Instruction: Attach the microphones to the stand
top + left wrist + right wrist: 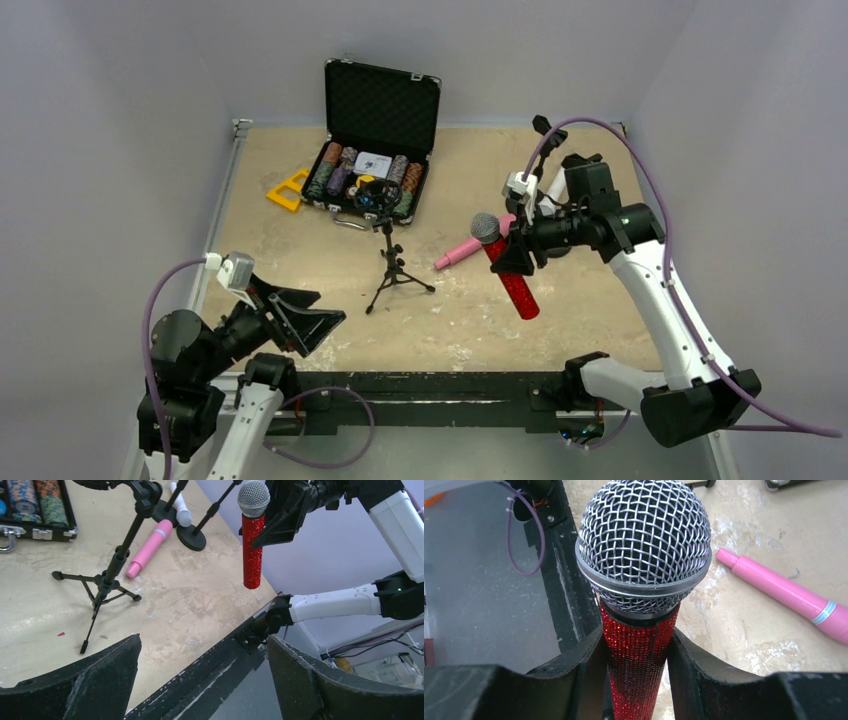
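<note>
The right jaws grip the glittery red microphone (517, 287) just below its mesh head, head up above the worktop (470, 322), near the lying pink microphone (462, 251), while the left jaws stand wide open, empty.

The left arm (205, 350) sits folded low at the near left corner of the worktop (470, 320). Its left gripper (325, 310) points right, its fingers (100, 685) spread wide with nothing between them. The right arm (665, 300) rises from the near right, bends and reaches leftward. The right gripper (512, 255) hangs above the worktop, clamped on the red microphone (522, 292) just below its head.
</note>
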Robot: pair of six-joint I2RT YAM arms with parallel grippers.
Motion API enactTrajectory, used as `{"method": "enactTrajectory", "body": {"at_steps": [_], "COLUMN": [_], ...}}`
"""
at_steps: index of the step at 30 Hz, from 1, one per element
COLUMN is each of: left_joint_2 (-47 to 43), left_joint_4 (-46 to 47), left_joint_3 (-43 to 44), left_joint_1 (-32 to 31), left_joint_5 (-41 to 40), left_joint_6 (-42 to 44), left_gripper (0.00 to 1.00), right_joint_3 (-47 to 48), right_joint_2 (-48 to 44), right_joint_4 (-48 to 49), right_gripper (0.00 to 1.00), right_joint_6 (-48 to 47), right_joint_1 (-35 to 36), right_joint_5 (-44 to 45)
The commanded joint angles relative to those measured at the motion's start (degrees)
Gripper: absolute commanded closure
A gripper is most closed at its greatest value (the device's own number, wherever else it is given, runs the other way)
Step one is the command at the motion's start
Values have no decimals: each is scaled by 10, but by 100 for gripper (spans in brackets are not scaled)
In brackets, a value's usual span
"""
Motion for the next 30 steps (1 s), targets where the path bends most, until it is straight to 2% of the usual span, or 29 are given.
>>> {"method": "enactTrajectory", "body": {"at_steps": [1,11,23,30], "left_joint_2": [8,26,75,107], "left_joint_4": [35,71,116,127], "left_joint_3": [23,22,42,52], "left_joint_1": [0,0,-1,-24], "left_joint_5": [57,96,126,118], "left_joint_6": [-30,-48,-56,-46], "left_gripper": [0,0,0,0], "right_joint_3": [41,94,204,203], "right_joint_2": [-18,-6,36,43], "right_joint_4": [-11,-23,-47,-43], "right_gripper": [97,97,97,97], "right_joint_6": [13,14,16,17], "right_joint_1": [3,3,3,3], "right_joint_5": [-42,-65,-86,-90]}}
